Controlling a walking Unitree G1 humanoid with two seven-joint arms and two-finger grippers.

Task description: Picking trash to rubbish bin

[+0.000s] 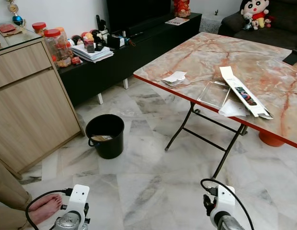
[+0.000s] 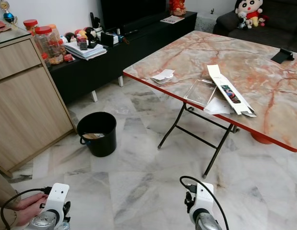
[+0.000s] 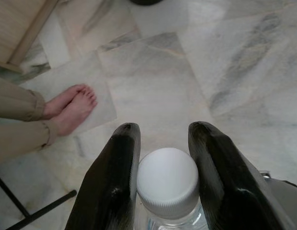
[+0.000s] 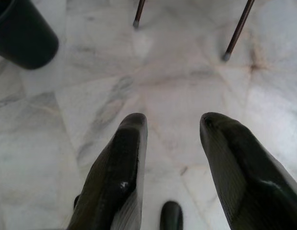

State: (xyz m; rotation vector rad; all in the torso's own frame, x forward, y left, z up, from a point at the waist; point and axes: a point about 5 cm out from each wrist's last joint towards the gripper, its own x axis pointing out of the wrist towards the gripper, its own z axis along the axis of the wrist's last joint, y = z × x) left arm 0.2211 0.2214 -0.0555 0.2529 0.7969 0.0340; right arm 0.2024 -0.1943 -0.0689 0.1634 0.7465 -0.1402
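Clear plastic bottle with white cap (image 3: 168,184) clamped upright in left gripper (image 3: 165,139), black round plastic bin (image 1: 105,135) ahead on left arm's side; right gripper (image 4: 172,129) spread, empty.

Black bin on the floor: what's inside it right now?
Inside the black bin, one flat brownish scrap with a pale label lies near the bottom. The near wall hides the rest of the bottom.
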